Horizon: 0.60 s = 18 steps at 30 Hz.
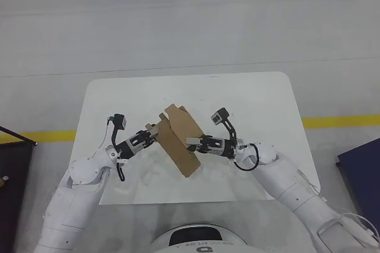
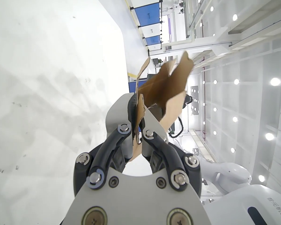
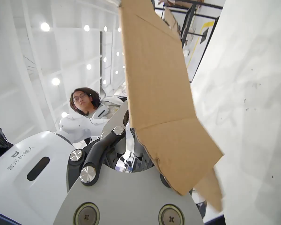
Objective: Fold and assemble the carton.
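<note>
Nearest the tabletop's (image 1: 253,101) front edge is the low end of the carton (image 1: 177,142). It is a flat brown corrugated blank, tilted and apparently lifted clear of the surface over the middle of the tabletop, running diagonally away toward the far edge.

Halfway up it, both claws are on. The right gripper (image 1: 190,143) comes in from the right-hand side. In its wrist view one finger (image 3: 116,120) presses the long panel just by a score line and the board hides the other, so I read it as clamped on the carton. Across from it, the left gripper (image 1: 151,136) has its fingers nearly together, pinching a thin cardboard edge with almost no gap.

Beyond the claws, the far flaps fan out loose and point toward the far edge.

This board should be light, stiff across each panel and willing to hinge only along the scores. The loose flaps will likely wobble, and edges can crush or tear under a hard pinch. The best holds look to be on the main panels close to a crease, not out on a flap tip.
</note>
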Motion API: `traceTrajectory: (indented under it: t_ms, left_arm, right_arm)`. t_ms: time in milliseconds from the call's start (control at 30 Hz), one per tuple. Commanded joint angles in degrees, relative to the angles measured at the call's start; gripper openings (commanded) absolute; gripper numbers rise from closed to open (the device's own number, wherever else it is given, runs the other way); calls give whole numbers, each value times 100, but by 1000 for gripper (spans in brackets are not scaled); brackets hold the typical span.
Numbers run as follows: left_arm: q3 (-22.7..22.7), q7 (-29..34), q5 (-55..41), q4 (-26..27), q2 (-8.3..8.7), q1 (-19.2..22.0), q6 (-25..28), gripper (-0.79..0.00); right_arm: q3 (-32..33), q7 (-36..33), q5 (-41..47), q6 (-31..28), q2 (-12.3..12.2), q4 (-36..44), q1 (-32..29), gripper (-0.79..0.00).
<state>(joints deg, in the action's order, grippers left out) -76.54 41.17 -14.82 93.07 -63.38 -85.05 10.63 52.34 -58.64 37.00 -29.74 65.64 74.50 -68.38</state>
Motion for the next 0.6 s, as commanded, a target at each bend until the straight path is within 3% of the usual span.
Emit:
traceTrajectory:
  t_ms: [0, 33, 67, 100, 333, 567]
  left_arm:
    - [-14, -76, -77, 6, -5, 8, -24, -560]
    - [-20, -115, -116, 2, -7, 8, -32, -413]
    - [-24, -148, -159, -6, -10, 5, -46, -102]
    - [-30, -194, -276, -21, -17, -5, -66, 0]
    - [-181, -176, -915, -72, -26, -145, -5, 0]
    - [-37, 834, -363, -79, 43, -219, 119, 0]
  right_arm:
    - [12, -148, -12, -21, -5, 10, -11, -785]
    - [24, -212, -15, -44, -8, 31, -17, -785]
    - [39, -288, -15, -64, -13, 46, -24, -785]
    - [67, -326, -5, -84, -18, 55, -28, -785]
    - [485, 109, 378, -532, -27, 22, -78, -785]
    - [636, 291, 320, -548, -11, -69, -2, -785]
